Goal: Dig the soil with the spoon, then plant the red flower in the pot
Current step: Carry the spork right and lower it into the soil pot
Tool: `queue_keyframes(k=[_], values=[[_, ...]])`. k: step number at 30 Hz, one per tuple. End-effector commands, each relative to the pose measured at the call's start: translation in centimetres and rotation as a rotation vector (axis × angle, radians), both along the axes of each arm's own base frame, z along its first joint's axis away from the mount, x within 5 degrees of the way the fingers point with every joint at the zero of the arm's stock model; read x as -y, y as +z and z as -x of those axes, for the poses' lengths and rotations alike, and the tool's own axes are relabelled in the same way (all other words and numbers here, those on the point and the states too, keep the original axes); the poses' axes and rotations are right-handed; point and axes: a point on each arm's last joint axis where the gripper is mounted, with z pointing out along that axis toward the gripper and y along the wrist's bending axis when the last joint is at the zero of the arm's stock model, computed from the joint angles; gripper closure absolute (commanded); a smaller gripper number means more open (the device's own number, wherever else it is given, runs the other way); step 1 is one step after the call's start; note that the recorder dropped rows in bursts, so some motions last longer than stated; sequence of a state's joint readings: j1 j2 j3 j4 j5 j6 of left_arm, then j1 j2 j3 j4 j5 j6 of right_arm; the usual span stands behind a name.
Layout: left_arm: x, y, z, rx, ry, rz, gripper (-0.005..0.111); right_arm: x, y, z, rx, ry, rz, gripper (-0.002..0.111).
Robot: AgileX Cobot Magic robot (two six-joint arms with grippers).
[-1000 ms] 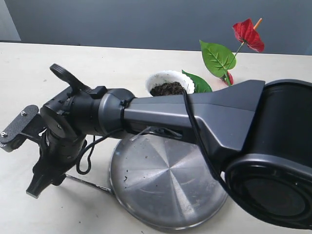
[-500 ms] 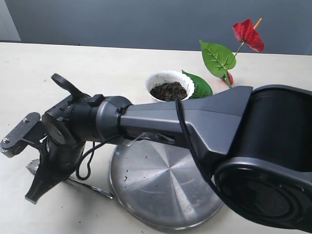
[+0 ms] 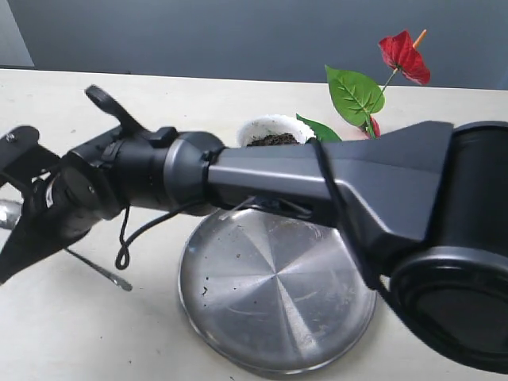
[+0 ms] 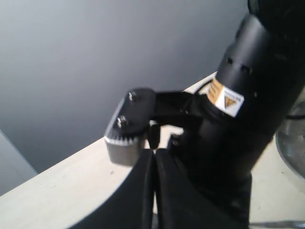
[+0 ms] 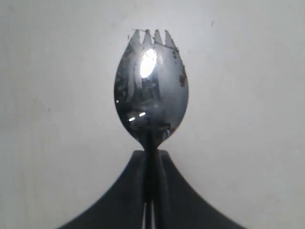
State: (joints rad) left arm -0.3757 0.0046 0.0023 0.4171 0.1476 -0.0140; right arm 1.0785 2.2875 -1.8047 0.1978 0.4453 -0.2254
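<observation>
Right claw (image 5: 151,155) is clamped on the spoon (image 5: 151,90) at the neck, just below the bowl, fingers pressed narrow with only the thin handle between them. Judged reason: a grip this near the bowl gives firm control of the digging end. The bowl is shiny, with short tines at its tip and a few dark specks on the metal. It faces the wrist camera with pale tabletop (image 3: 79,341) behind it. In the exterior view the right arm reaches across the middle, so the spoon sits at 9 o'clock of the round steel plate (image 3: 278,294), handle tail slanting down toward the plate's edge. Whether the tail touches the tabletop cannot be told. The pot (image 3: 266,127) stands at 12 o'clock of the plate, just beyond its rim and partly hidden by the arm. The soil (image 3: 274,140) fills it near the brim, dark and crumbly. The red flower (image 3: 405,54) is at 2 o'clock of the pot, bloom raised, one green leaf just beside the pot's rim, stem base hidden behind the arm. It is not planted. Left claw (image 4: 153,157) is near the right wrist, fingers drawn together with nothing seen between them. Judgement: digging is not yet begun. The spoon is well apart from the pot and must be carried toward 12 o'clock, bowl tipped down into the soil.
</observation>
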Motion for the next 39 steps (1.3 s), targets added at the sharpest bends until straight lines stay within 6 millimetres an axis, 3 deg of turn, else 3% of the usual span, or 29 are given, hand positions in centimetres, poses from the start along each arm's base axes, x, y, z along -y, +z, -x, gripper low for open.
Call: queue_keyframes(k=[1,5,9,12,19,25,30,35,39], values=[[0.1,0.2,0.1,0.011,-0.011,0.018,0.106,1.4,3.7,-1.7,0.163,0.020,-0.011,0.108],[0.1,0.2,0.1,0.011,-0.011,0.018,0.106,3.6,5.8,-3.3,0.297,0.053,0.119,0.108],[0.1,0.2,0.1,0.011,-0.011,0.018,0.106,6.7,7.5,-5.3,0.485,0.078,0.380,0.108],[0.1,0.2,0.1,0.011,-0.011,0.018,0.106,9.4,8.1,-7.3,0.548,0.004,0.557,0.108],[0.1,0.2,0.1,0.011,-0.011,0.018,0.106,14.8,8.0,-11.3,0.482,-0.148,0.757,0.108],[0.1,0.2,0.1,0.012,-0.012,0.019,0.106,17.7,7.8,-12.6,0.425,-0.135,0.903,0.108],[0.1,0.2,0.1,0.012,-0.012,0.019,0.106,18.9,7.6,-11.8,0.306,-0.158,1.010,0.108],[0.1,0.2,0.1,0.012,-0.012,0.019,0.106,18.1,6.8,-10.8,0.191,-0.046,0.935,0.108],[0.1,0.2,0.1,0.012,-0.012,0.019,0.106,17.6,5.5,-11.3,0.207,-0.014,0.936,0.108]])
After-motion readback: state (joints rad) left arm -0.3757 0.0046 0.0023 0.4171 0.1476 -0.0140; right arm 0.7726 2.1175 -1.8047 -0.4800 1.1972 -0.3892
